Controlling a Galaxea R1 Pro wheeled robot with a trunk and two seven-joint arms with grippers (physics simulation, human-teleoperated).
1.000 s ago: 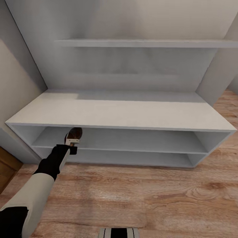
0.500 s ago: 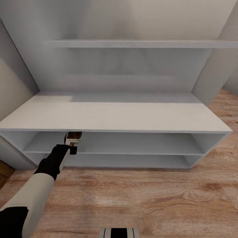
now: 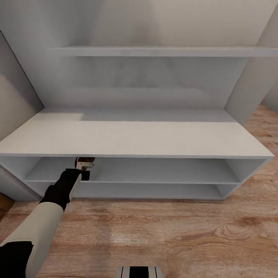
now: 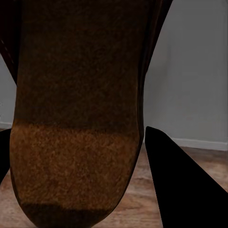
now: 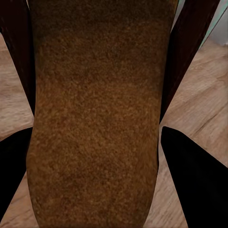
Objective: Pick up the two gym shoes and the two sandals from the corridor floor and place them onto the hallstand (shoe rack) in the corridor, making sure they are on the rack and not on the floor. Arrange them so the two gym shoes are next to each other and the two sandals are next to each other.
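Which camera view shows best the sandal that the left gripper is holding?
The left wrist view: the sandal is close, between the dark fingers. In the head view, the sandal is a small sliver under the hallstand top.

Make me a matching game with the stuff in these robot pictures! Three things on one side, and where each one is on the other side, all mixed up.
Things:
1. sandal in the left gripper
2. sandal in the right gripper
3. wall shelf

Places:
A. high above the bench top of the hallstand
B. held over the corridor floor
C. at the front edge of the upper open shelf, under the bench top

Pairs: 1-C, 2-B, 3-A
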